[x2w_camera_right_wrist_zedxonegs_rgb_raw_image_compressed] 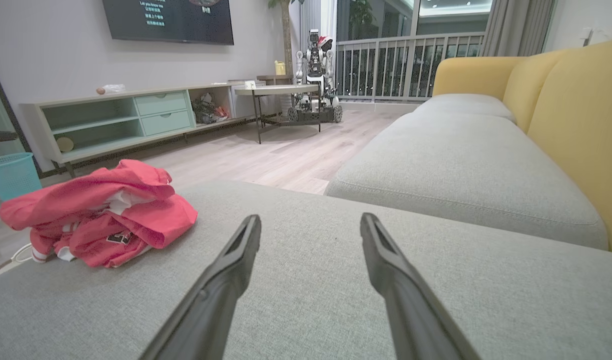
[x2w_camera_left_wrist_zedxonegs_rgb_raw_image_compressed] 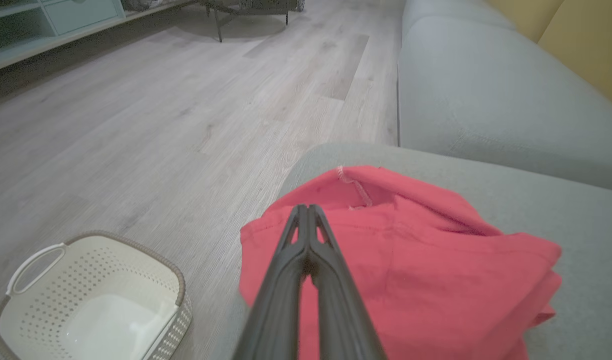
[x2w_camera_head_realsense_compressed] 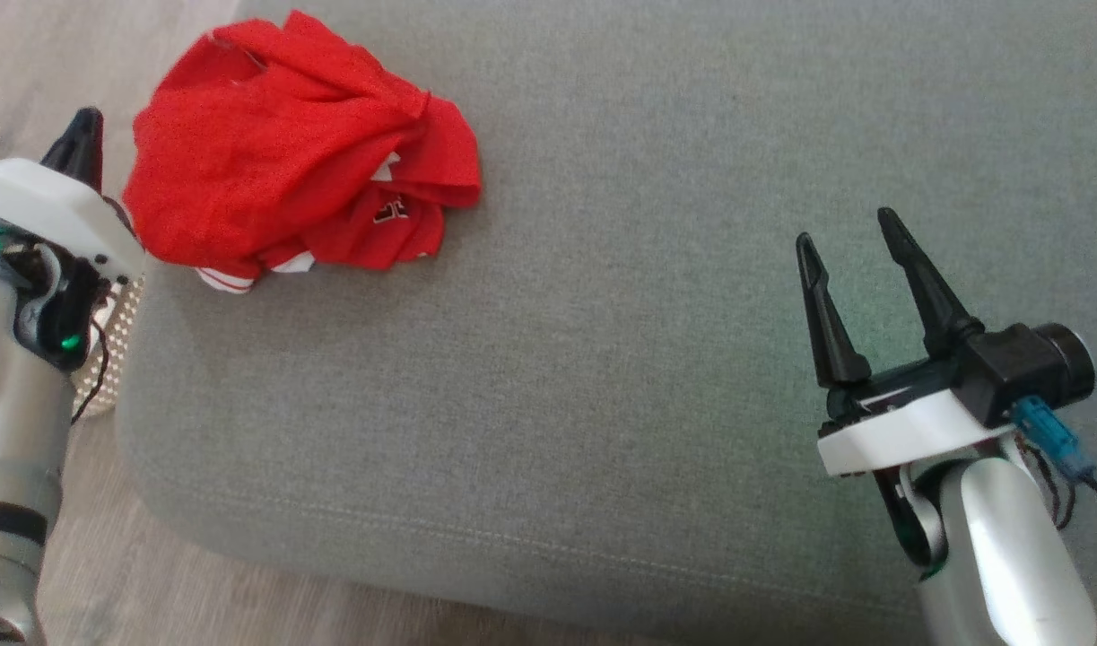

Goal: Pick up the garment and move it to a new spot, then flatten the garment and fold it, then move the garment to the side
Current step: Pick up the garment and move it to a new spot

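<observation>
My L gripper [x2w_camera_left_wrist_zedxonegs_rgb_raw_image_compressed: 306,209] is pressed together, no cloth btwn tips afaict, by the red garment [x2w_camera_head_realsense_compressed: 279,144] bunched at far-left corner of the cushion [x2w_camera_head_realsense_compressed: 602,377]. R gripper [x2w_camera_head_realsense_compressed: 848,229] spread, well apart. Risk: I nudge it off the edge twd the basket [x2w_camera_left_wrist_zedxonegs_rgb_raw_image_compressed: 85,295].

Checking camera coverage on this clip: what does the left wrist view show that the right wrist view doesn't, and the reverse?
Left wrist view: the white basket with its perforated walls and handle, on the floor, and the left gripper, jaws closed, against the red garment; whether it pinches cloth is unclear. Right wrist view: the right gripper, jaws open over bare cushion, plus the television, teal bin and another robot. Shared: the red garment crumpled on the cushion, the floor, the yellow backrest.
</observation>
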